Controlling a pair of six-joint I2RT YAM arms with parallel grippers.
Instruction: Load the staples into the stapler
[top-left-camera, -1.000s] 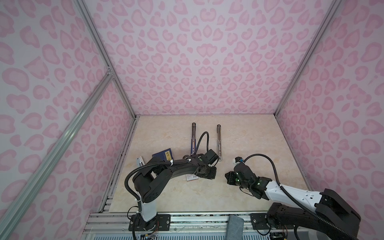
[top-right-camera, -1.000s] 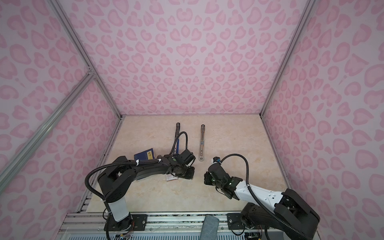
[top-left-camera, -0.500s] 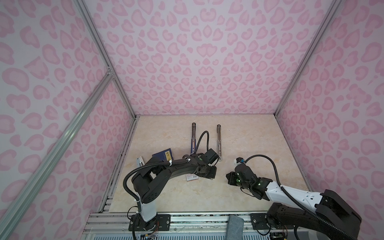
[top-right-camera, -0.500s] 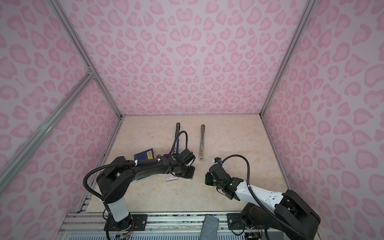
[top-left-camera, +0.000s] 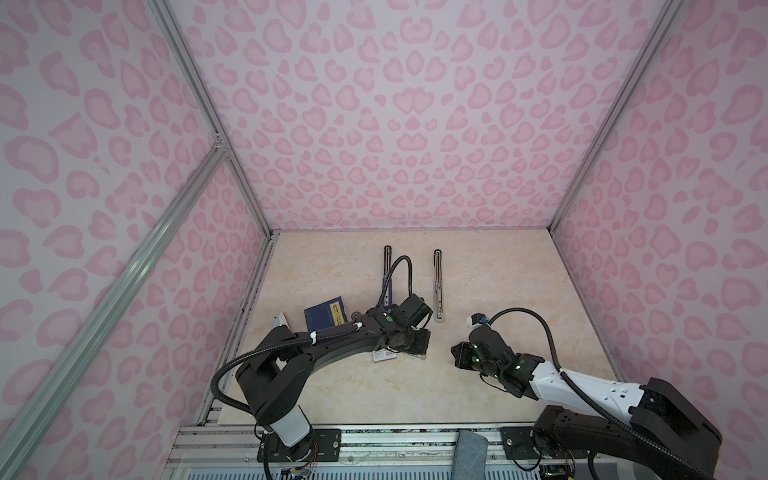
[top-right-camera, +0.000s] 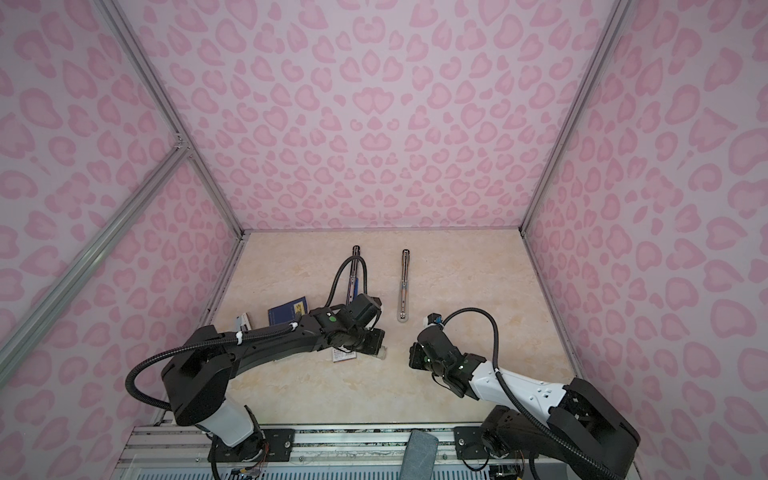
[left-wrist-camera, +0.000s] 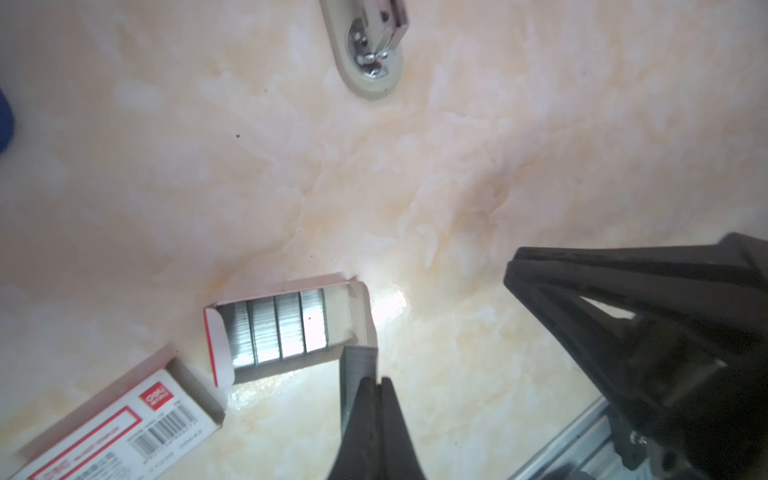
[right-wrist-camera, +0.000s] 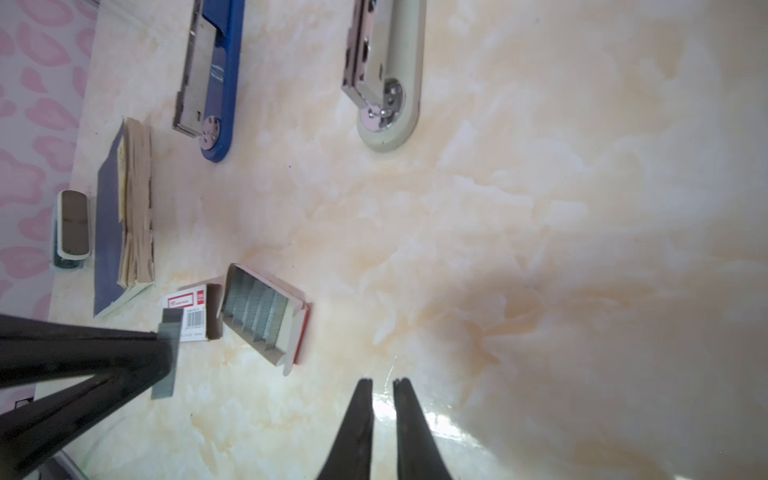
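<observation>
Change: Over the last second the left gripper (left-wrist-camera: 376, 384) has been closed on a single strip of staples (left-wrist-camera: 358, 368). In both top views the left arm is seen to have shifted, its elbow farther left, as the gripper was lifted a little.
Left fingers: They are pressed fully together on the strip, which is held on edge and juts out past the tips.
Right gripper (right-wrist-camera: 382, 386): It is nearly shut, with a thin gap left between the fingers and nothing held. It is hung over bare table (right-wrist-camera: 582, 249) to the right of the tray.
Remaining staples (left-wrist-camera: 276, 328): Four grey rows are left in the pale tray (left-wrist-camera: 361, 316), and one slot is emptied at the end nearest the held strip. The tray lies at the near centre, just beside the white box sleeve (left-wrist-camera: 116, 419).
Staplers: A blue stapler (right-wrist-camera: 224, 75) and a pale stapler (right-wrist-camera: 405, 75) are laid open farther back, side by side, with their metal channels exposed. Both are well apart from either gripper.
Bystander: A dark blue booklet (right-wrist-camera: 109, 232) is left lying to the left of the sleeve.
Meaning: The pick is judged done, while the carry to a stapler and the seating in its channel remain. Which stapler is meant cannot be told. The thin strip is judged liable to twist or snap if it is set down crooked.
</observation>
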